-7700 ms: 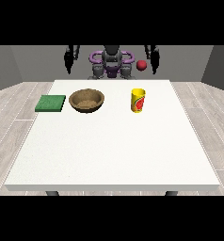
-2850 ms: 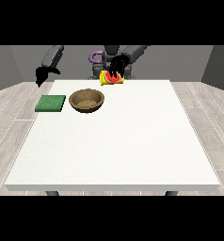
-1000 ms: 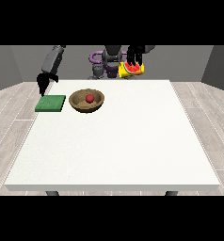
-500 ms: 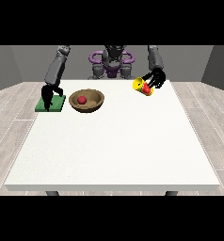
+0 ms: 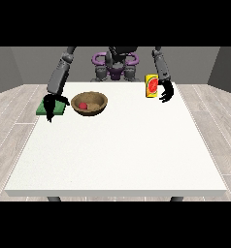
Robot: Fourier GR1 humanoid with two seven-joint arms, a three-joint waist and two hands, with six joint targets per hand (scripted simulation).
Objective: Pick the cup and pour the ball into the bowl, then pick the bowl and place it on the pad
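Note:
A yellow cup with a red mark is tipped back over the white table at the back right. The hand at the view's right hangs just beside the cup, apart from it, fingers relaxed. A wooden bowl sits at the back left with a red ball inside it. A green pad lies left of the bowl. The hand at the view's left hovers over the pad, fingers pointing down and straight, holding nothing.
The robot's torso stands behind the table's far edge. Grey plank floor surrounds the table. The table's wide front part stretches toward the camera.
The cup has gone from a tilted hold to tipping back over the table, and the hand at the view's right has let go. The other hand dropped lower over the pad.

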